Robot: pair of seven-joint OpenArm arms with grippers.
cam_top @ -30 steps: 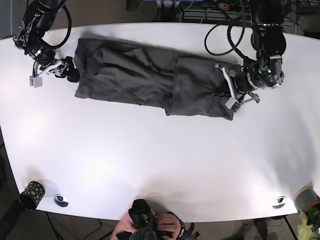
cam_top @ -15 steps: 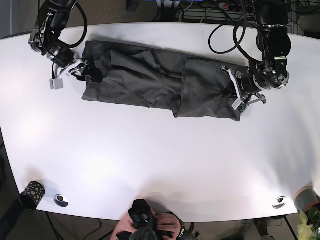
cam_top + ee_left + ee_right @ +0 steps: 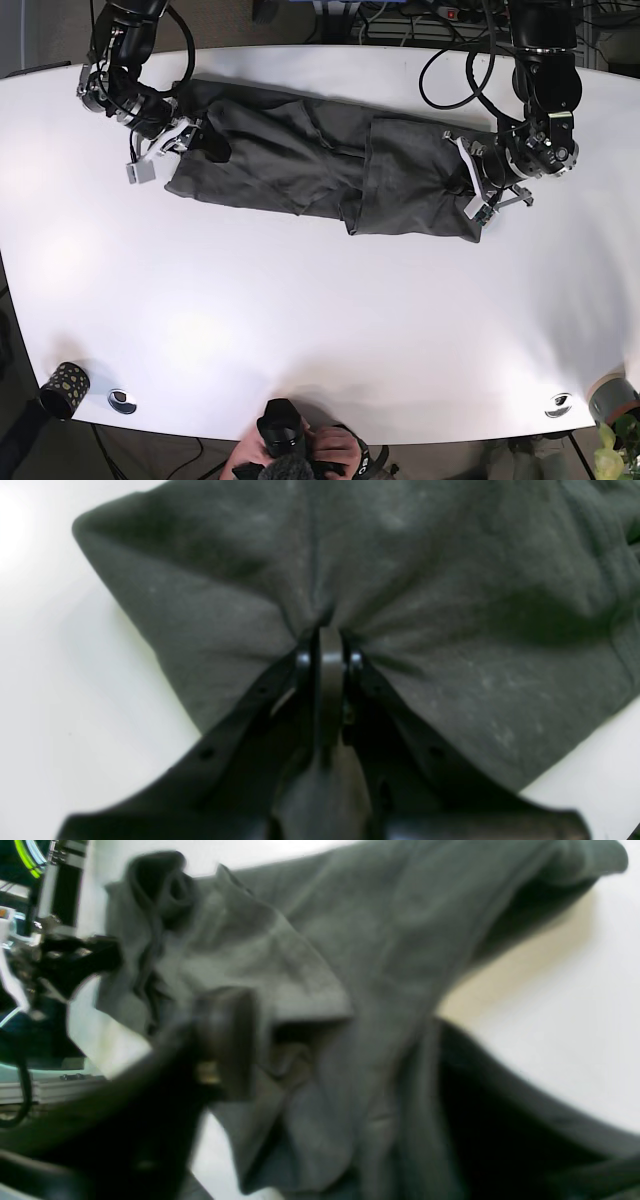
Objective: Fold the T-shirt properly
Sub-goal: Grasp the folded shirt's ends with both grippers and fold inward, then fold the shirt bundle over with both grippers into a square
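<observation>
The dark grey T-shirt (image 3: 320,160) lies stretched in a long, rumpled band across the far part of the white table (image 3: 320,330). My left gripper (image 3: 472,186) is at the shirt's right end. In the left wrist view it (image 3: 327,632) is shut on a pinch of the T-shirt (image 3: 450,630), with creases radiating from the tips. My right gripper (image 3: 203,146) is at the shirt's left end. In the right wrist view it (image 3: 330,1075) is blurred and is closing, still partly open, on the T-shirt (image 3: 310,940).
A dark patterned cup (image 3: 65,388) stands at the near left corner, with a metal disc (image 3: 122,400) beside it and another disc (image 3: 558,405) near right. A person's hands with a camera (image 3: 300,450) are at the front edge. Cables (image 3: 450,70) hang at the back.
My right gripper has moved to the right and slightly away over the shirt's left end. The left gripper has shifted a little right and holds its end.
</observation>
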